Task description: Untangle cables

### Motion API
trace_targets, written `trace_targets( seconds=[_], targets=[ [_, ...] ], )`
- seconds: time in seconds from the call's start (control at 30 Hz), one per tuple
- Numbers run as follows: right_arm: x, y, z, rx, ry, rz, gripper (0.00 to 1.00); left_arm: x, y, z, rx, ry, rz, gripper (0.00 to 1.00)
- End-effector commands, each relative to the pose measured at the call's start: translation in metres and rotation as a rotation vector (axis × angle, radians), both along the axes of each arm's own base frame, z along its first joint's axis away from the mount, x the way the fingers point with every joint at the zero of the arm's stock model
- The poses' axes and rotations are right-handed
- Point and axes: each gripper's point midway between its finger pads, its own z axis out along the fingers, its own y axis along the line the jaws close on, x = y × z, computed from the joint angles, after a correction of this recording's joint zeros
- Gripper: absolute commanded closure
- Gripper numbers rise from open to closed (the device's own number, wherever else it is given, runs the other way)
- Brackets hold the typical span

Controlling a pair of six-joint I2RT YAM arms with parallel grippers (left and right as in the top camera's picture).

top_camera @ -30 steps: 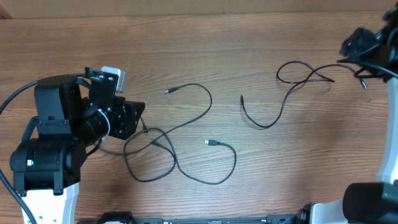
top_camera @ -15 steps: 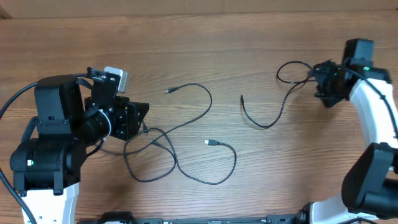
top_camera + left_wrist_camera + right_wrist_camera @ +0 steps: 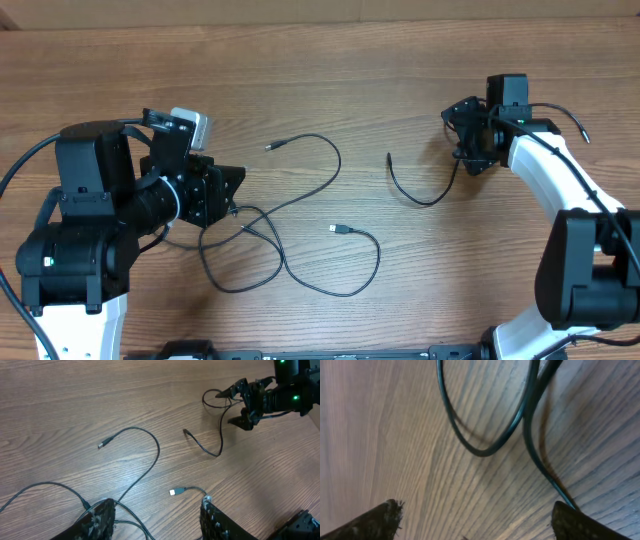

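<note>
- Cables (image 3: 338, 163): thin, light, floppy; a tangle lies left on the counter (image 3: 320, 60), one loose cord (image 3: 428, 204) right.
- My right tool (image 3: 460, 138) gapes wide over that cord's loop, empty.
- My left tool (image 3: 155, 519) is half open and clamps nothing; I'd pinch mid-cord, not the plugs.

Black cables (image 3: 342, 230), two looped and crossed at left, third cable (image 3: 428, 204) apparently separate at right

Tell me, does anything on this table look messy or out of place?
Only the cables. Near the left tool, thin black cables cross and loop over each other in a loose tangle. A separate cable lies by the right tool, looped at that end. Nothing looks spilled or broken.
</note>
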Motion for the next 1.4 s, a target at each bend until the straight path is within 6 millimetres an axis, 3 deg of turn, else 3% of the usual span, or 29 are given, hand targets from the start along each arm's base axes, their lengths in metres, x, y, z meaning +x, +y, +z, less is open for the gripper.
trace_targets(
  seconds=[0.0, 0.13, 0.3, 0.6, 0.73, 0.9, 1.2, 1.23, 1.27, 1.3, 1.33, 1.37],
  targets=[
    [-0.002, 0.001, -0.002, 0.030, 0.010, -0.006, 0.02, -0.001, -0.001, 0.010, -0.008, -0.028, -0.008, 0.46],
    [-0.007, -0.004, -0.005, 0.009, 0.028, 0.006, 0.02, -0.001, -0.001, 0.009, -0.009, -0.024, -0.008, 0.46],
    [-0.003, -0.017, -0.004, -0.102, -0.001, 0.075, 0.11, -0.004, -0.001, 0.006, -0.009, -0.005, -0.008, 0.46],
    [-0.002, -0.041, -0.004, -0.166, -0.011, 0.111, 0.08, -0.005, -0.001, 0.005, -0.009, -0.001, -0.008, 0.46],
    [0.005, -0.047, 0.000, -0.210, -0.047, 0.133, 0.22, -0.005, -0.002, 0.006, -0.015, 0.000, -0.013, 0.46],
    [0.007, -0.051, 0.000, -0.233, -0.047, 0.120, 0.27, -0.005, -0.002, 0.006, -0.016, 0.000, -0.013, 0.46],
    [0.004, -0.055, -0.022, -0.244, 0.006, 0.116, 0.27, -0.006, -0.003, 0.006, -0.021, 0.001, -0.018, 0.46],
    [0.004, -0.055, -0.024, -0.243, 0.009, 0.117, 0.30, -0.006, -0.003, 0.006, -0.021, 0.001, -0.018, 0.46],
    [0.005, -0.055, -0.026, -0.243, 0.010, 0.117, 0.40, -0.006, -0.003, 0.006, -0.021, 0.001, -0.018, 0.46],
    [0.005, -0.055, -0.027, -0.243, 0.012, 0.117, 0.84, -0.006, -0.003, 0.006, -0.021, 0.001, -0.018, 0.46],
    [0.005, -0.055, -0.028, -0.243, 0.011, 0.117, 0.96, -0.006, -0.003, 0.006, -0.021, 0.001, -0.018, 0.46],
    [0.006, -0.055, -0.027, -0.244, 0.006, 0.116, 0.96, -0.006, -0.003, 0.006, -0.021, 0.001, -0.018, 0.46]
  ],
)
